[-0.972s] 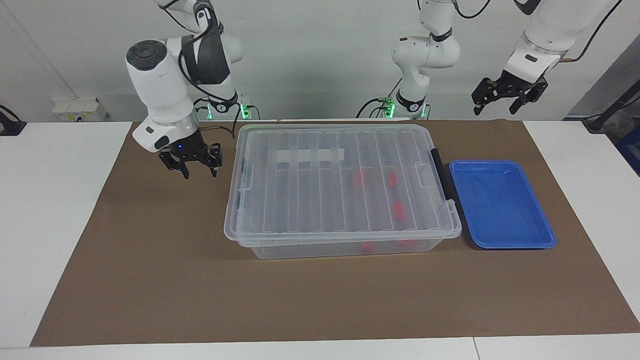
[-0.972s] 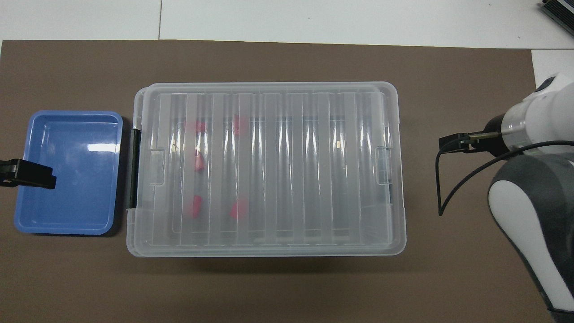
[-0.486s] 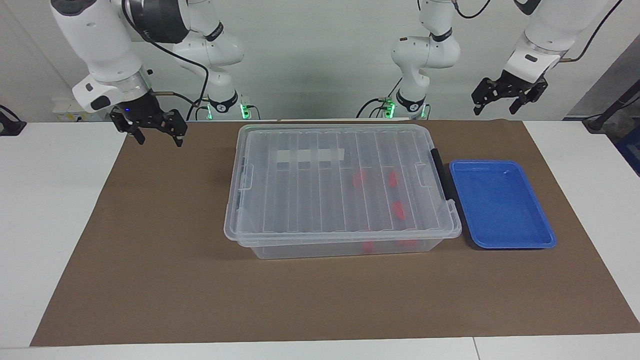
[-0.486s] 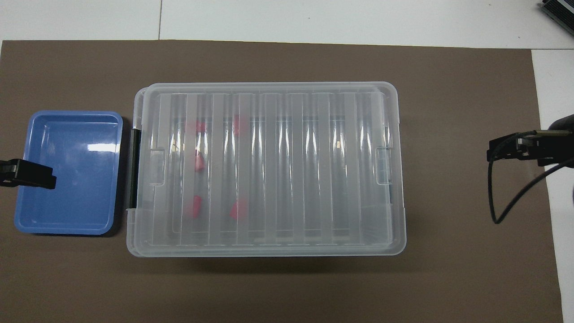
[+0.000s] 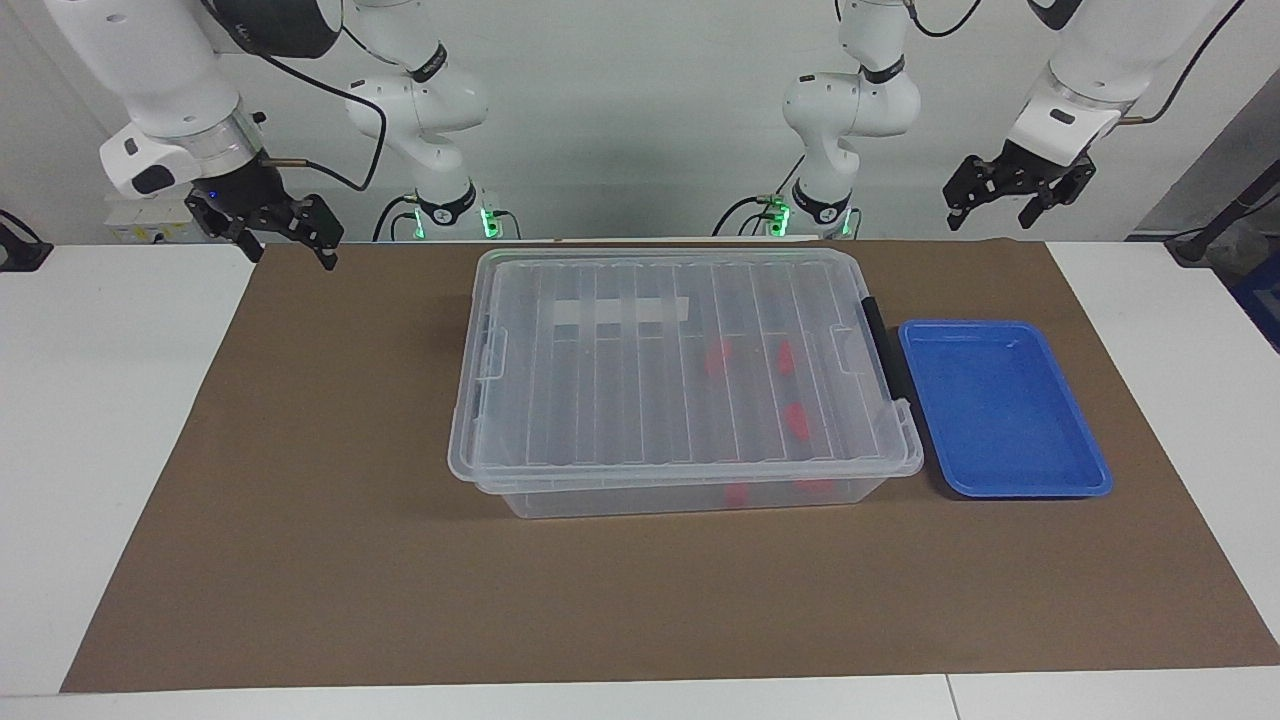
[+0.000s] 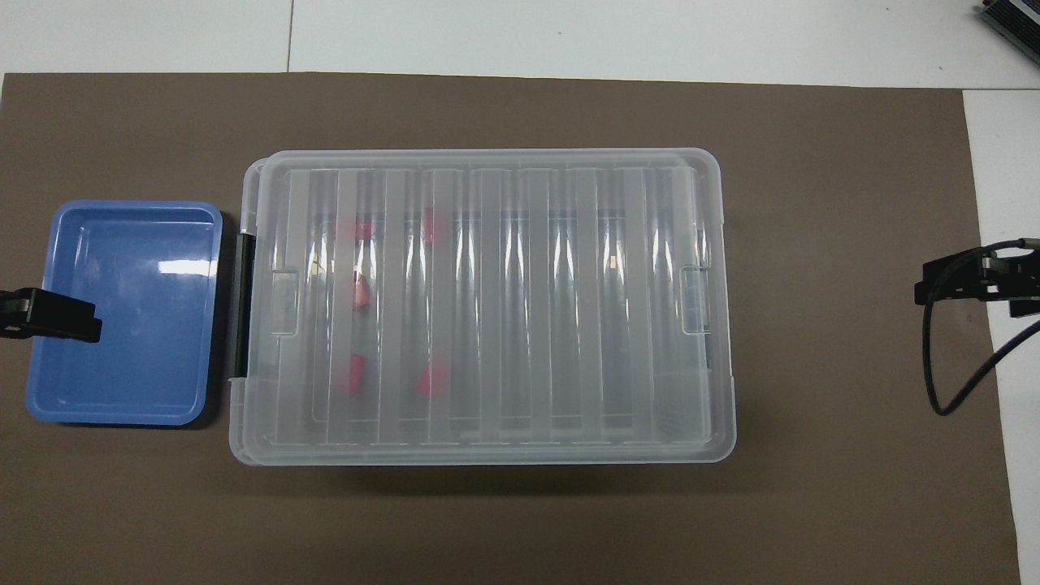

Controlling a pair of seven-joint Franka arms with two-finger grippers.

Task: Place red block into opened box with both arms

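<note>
The box (image 5: 690, 390) is covered by its ribbed lid (image 5: 680, 360), so entry from above is blocked. The blue tray (image 5: 1003, 408) lies just beside it toward the left arm's end. Bare mat (image 5: 330, 500) is left at the right arm's end of the desk.

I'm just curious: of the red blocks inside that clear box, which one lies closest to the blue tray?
The red block lying nearest the robots in the box, under the closed lid; the others sit farther from the blue tray or farther from the robots.
</note>
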